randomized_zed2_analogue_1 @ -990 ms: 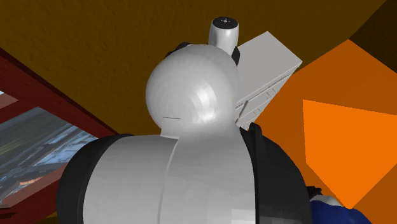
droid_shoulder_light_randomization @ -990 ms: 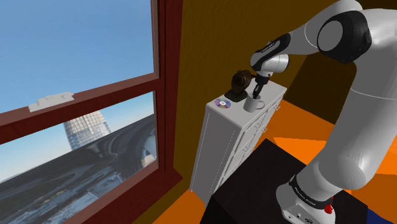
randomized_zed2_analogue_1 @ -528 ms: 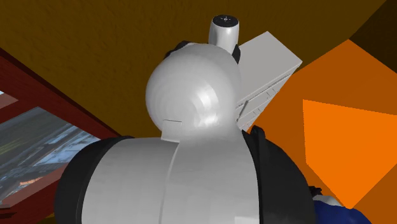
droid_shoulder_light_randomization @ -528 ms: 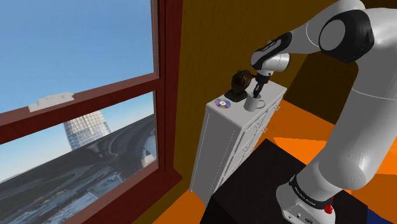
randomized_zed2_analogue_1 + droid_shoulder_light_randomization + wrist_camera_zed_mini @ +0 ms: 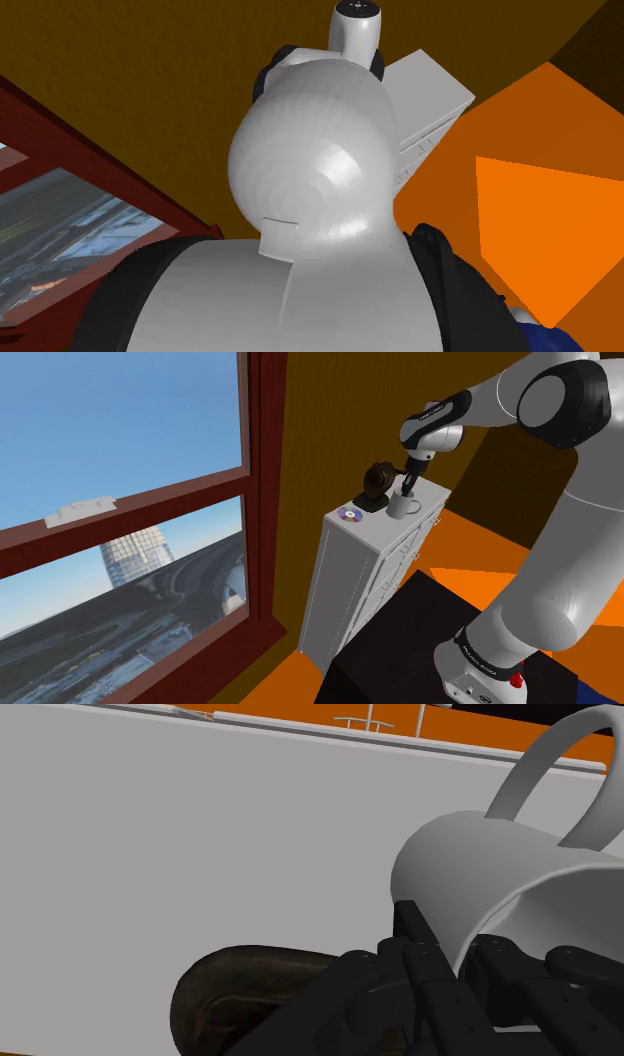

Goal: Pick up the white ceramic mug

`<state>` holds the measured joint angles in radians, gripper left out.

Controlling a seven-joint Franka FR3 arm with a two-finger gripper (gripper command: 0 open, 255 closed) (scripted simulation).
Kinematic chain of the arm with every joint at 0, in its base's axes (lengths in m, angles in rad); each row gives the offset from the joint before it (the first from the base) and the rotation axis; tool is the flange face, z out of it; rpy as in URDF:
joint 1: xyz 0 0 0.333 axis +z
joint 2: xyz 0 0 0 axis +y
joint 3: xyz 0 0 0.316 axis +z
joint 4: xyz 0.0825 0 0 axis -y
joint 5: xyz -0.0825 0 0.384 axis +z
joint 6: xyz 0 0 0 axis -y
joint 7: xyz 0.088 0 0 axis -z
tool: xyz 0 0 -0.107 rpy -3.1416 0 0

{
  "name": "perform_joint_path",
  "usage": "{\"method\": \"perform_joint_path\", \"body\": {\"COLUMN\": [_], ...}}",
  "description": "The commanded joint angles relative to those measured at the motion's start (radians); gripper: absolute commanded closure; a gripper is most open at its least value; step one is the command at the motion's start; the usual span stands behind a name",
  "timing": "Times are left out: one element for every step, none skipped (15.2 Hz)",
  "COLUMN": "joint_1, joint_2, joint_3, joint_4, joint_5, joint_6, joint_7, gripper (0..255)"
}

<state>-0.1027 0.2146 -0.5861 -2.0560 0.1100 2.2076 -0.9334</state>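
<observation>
Fingers clamped on white mug wall, one inside rim, one outside. You see mug over cabinet top, near its drawer-front edge; whether base touches top, cannot tell. Dark brown object on cabinet top just behind mug. Shiny disc on cabinet's corner.

No lettering, number or sign can be read anywhere. The white arm carries a thin pale marking on the dark band near its base and another on its far link, near the wrist, both too small to make out.
</observation>
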Motion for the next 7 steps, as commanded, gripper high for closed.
{"method": "perform_joint_path", "body": {"joint_1": [0.003, 0.005, 0.006, 0.008, 0.009, 0.009, 0.009], "joint_2": [-0.018, -0.025, -0.033, -0.040, -0.047, -0.049, -0.049], "joint_3": [-0.004, -0.006, -0.007, -0.009, -0.010, -0.010, -0.010], "joint_4": [0.008, 0.014, 0.019, 0.025, 0.031, 0.032, 0.032], "joint_5": [-0.013, -0.019, -0.024, -0.030, -0.035, -0.036, -0.036], "joint_6": [-0.023, -0.035, -0.047, -0.059, -0.071, -0.073, -0.073], "joint_7": [0.007, 0.011, 0.014, 0.018, 0.021, 0.022, 0.022], "gripper": [255, 255, 255, 255, 255, 255, 255]}}
